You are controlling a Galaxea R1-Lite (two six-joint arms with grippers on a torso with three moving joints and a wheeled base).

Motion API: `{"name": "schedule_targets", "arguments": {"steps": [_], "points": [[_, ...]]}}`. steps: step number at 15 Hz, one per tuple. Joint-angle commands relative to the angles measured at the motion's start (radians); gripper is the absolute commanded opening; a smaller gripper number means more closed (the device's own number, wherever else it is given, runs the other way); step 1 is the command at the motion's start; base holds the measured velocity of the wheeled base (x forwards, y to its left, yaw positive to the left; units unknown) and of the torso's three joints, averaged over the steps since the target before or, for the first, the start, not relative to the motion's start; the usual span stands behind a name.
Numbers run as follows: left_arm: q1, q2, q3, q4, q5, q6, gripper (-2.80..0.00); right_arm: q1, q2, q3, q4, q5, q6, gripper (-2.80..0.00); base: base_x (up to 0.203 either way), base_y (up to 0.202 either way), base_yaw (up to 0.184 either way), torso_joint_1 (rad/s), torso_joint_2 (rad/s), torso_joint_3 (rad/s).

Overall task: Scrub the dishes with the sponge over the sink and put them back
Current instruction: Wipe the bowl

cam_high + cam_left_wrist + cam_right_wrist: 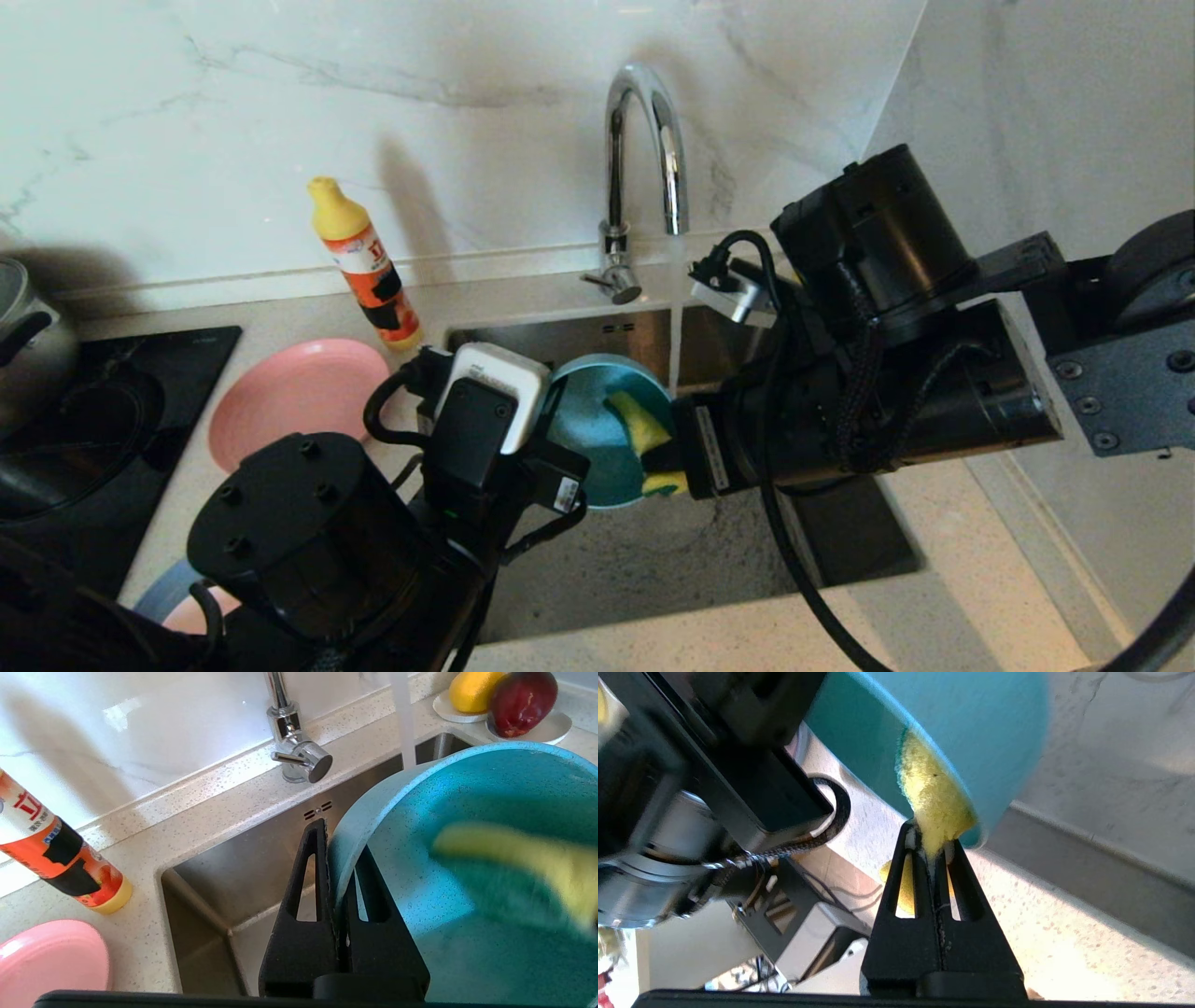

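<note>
Slippage is the risk: over the sink (653, 560), the left gripper (337, 891) pinches only the teal bowl (597, 439)'s wet rim while the right gripper (934, 851), clamped on the sponge (936, 798), scrubs inside

Your left arm hides the near edge of the salmon-pink plate (297, 397) and most of what may be a grey-blue plate (168, 593). The sponge (514, 872) smears to blur, and the teal bowl (467, 858) runs off frame.

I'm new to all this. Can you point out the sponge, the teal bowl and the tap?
sponge (640, 425), head view, on its yellow face.
teal bowl (467, 784), left wrist view, on its inner wall.
tap (644, 93), head view, on the curved chrome spout.
</note>
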Motion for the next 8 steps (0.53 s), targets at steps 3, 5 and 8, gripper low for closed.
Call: {"name": "schedule_targets", "arguments": {"steps": [3, 5, 8], "points": [[0.000, 0.000, 0.004, -0.008, 0.003, 0.003, -2.80, -0.026, -0.011, -0.028, 0.005, -0.002, 0.000, -2.80, 0.000, 0.000, 0.000, 0.000, 0.00, 0.000], [0.000, 0.000, 0.005, -0.008, 0.003, 0.003, -2.80, -0.026, -0.011, -0.054, 0.008, -0.002, 0.000, -2.80, 0.000, 0.000, 0.000, 0.000, 0.00, 0.000], [0.000, -0.002, 0.013, -0.008, 0.002, 0.003, -2.80, -0.022, -0.017, -0.061, 0.001, -0.004, -0.006, -2.80, 0.000, 0.000, 0.000, 0.000, 0.00, 0.000]]}}
